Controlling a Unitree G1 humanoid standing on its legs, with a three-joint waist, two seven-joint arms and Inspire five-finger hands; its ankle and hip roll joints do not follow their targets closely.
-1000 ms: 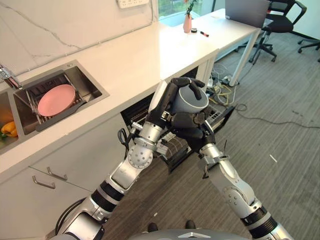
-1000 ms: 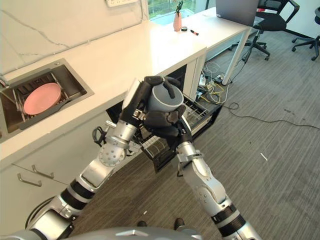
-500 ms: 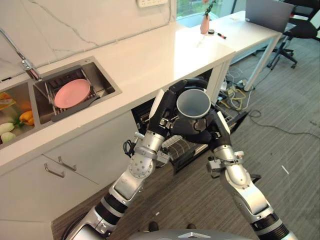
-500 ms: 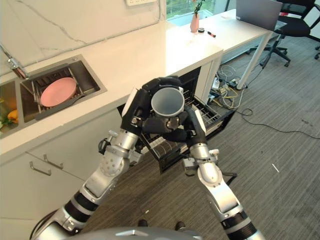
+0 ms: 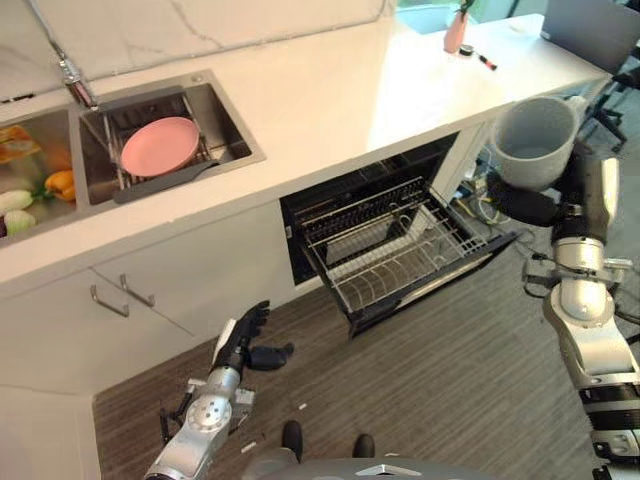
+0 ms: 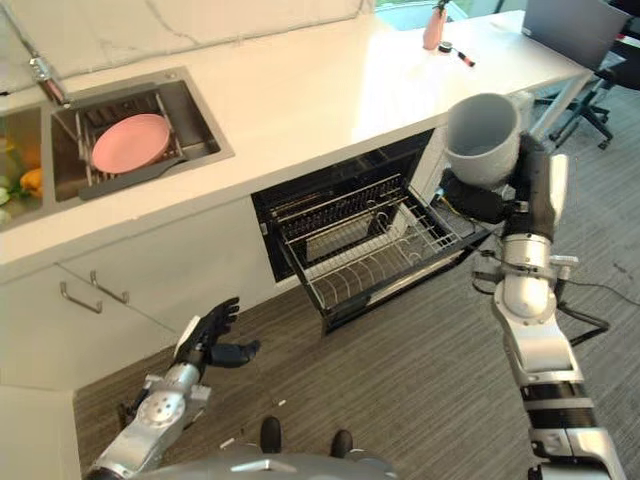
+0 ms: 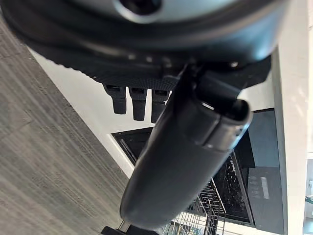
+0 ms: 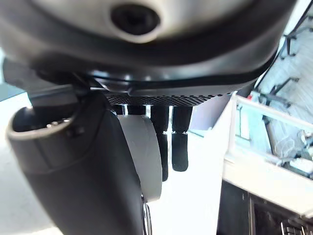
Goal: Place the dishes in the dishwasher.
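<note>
Grey cup (image 5: 533,141) held aloft in the right hand (image 5: 528,204).

Mouth up, it sat at right of frame, above and right of the open dishwasher rack (image 5: 400,250); fingers curled beneath it. The left hand (image 5: 248,345) hung relaxed, empty, lower left.

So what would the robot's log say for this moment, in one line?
right hand: holding grey cup | left hand: open, low, idle | dishwasher rack: pulled out, no cup in it | pink plate: in sink
</note>
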